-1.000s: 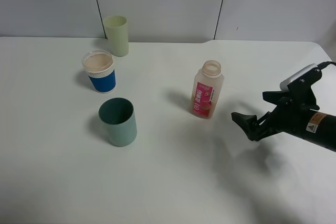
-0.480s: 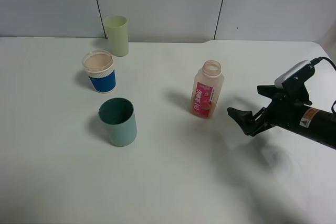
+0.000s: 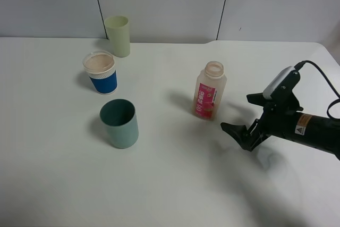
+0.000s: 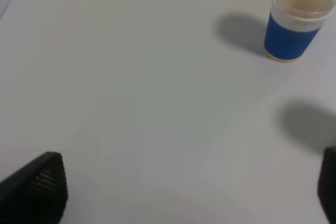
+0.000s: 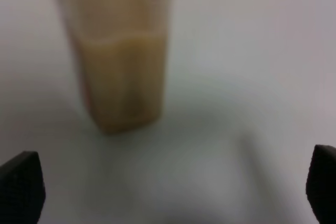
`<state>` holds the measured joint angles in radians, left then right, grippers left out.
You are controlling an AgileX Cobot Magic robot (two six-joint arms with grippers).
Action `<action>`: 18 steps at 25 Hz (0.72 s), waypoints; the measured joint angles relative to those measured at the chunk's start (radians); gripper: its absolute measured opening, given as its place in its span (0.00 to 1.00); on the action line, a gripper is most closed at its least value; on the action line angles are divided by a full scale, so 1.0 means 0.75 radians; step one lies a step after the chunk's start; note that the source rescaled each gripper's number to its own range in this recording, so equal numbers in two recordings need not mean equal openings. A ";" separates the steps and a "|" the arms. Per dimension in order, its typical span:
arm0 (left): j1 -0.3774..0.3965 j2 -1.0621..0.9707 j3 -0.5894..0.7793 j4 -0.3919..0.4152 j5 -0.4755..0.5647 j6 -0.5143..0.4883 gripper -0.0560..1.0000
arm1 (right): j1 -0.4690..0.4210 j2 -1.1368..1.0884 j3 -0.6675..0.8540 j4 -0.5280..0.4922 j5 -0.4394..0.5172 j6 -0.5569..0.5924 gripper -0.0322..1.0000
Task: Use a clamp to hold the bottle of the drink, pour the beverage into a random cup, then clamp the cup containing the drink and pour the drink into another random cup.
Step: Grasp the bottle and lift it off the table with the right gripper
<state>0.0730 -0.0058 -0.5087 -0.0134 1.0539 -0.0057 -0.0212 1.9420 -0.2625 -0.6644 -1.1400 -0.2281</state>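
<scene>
The clear bottle [image 3: 210, 91] with a red-pink label stands upright and capless right of the table's middle. In the right wrist view the bottle [image 5: 121, 51] is blurred, with pale beige beverage [image 5: 123, 82] in its lower part. My right gripper [image 3: 235, 111] is open just right of the bottle and does not touch it; in the wrist view the gripper [image 5: 170, 187] has only table between its tips. The teal cup [image 3: 120, 123] stands at front left, with the blue paper cup [image 3: 101, 73] behind it. My left gripper [image 4: 181, 192] is open over bare table, with the blue paper cup [image 4: 296, 19] ahead of it.
A pale yellow-green tumbler [image 3: 118, 35] stands at the back left near the wall. The white table's [image 3: 175, 184] right edge runs behind the right arm, whose black cable [image 3: 324, 81] loops above it.
My right gripper has moved left toward the bottle, still open. The cups and the bottle have not moved.
</scene>
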 joint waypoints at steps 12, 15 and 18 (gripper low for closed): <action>0.000 0.000 0.000 0.000 0.000 0.000 0.88 | 0.081 0.224 -0.078 0.022 -0.085 -0.171 1.00; 0.000 0.000 0.000 0.000 0.000 0.000 0.88 | 0.094 0.242 -0.080 0.021 -0.110 -0.210 1.00; 0.000 0.000 0.000 0.000 0.000 0.000 0.88 | 0.117 0.248 -0.093 0.021 -0.116 -0.233 1.00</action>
<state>0.0730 -0.0058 -0.5087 -0.0134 1.0539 -0.0057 0.0664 2.1278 -0.3322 -0.6487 -1.2270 -0.4031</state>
